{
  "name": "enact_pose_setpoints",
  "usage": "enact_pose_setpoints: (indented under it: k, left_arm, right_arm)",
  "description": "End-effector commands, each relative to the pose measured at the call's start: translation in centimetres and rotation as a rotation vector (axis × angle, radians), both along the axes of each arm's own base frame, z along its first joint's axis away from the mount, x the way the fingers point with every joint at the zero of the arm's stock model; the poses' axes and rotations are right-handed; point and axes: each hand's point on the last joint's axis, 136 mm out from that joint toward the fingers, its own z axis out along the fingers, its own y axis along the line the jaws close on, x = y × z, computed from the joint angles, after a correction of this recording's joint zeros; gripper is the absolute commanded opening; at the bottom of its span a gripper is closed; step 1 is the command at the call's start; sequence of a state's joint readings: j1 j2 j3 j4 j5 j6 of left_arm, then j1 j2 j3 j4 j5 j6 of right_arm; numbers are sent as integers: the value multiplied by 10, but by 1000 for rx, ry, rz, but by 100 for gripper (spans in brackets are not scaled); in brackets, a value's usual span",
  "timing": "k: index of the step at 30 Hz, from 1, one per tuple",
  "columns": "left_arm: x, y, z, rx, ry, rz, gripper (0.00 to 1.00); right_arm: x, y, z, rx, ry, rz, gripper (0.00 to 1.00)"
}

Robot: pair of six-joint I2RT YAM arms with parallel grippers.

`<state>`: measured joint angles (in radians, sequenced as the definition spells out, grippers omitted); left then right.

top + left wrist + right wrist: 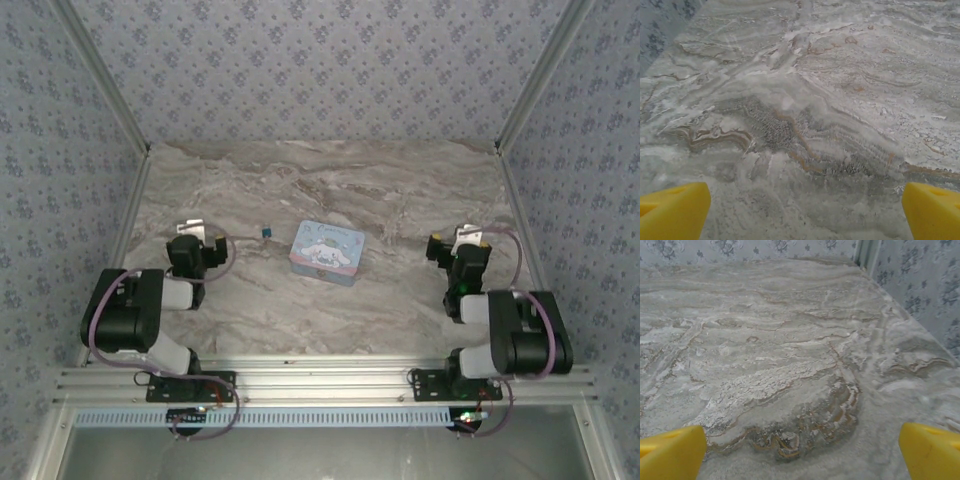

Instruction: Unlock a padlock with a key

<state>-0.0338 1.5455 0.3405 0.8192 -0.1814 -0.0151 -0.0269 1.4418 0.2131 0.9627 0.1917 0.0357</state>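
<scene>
Marbled grey tabletop (400, 190) holds the tiny dark-blue padlock (267, 231) near the pale-blue cartoon tin (327, 252), to the right of the nearer left gripper (195, 232). Left gripper and right gripper (462, 240) both gape wide, empty.

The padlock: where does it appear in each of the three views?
Top external: the padlock lies on the marble table, just left of the tin.
Left wrist: marble ahead of the open left gripper.
Right wrist: marble ahead of the open right gripper.
Shared landmark: the marble table.

Pale-blue cartoon tin (327, 253) mid marble table (400, 190); floral walls (320, 70).
</scene>
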Motion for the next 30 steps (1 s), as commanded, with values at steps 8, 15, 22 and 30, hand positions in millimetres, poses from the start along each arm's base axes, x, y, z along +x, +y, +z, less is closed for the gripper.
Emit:
enact_pose_setpoints:
  k: [8,15,22,30]
  left_arm:
    - [22,-4,31,-31,-88,-45,98]
    - [23,-5,30,-52,-81,-61,98]
    - [23,-5,30,-52,-81,-62,98]
    - [23,-5,29,-52,-80,-62,98]
  right_arm:
    - [35,5,8,-36,25,15,100]
    - [34,6,7,-35,30,21,100]
    - [35,6,7,-36,30,21,100]
    - [35,6,7,-36,30,21,100]
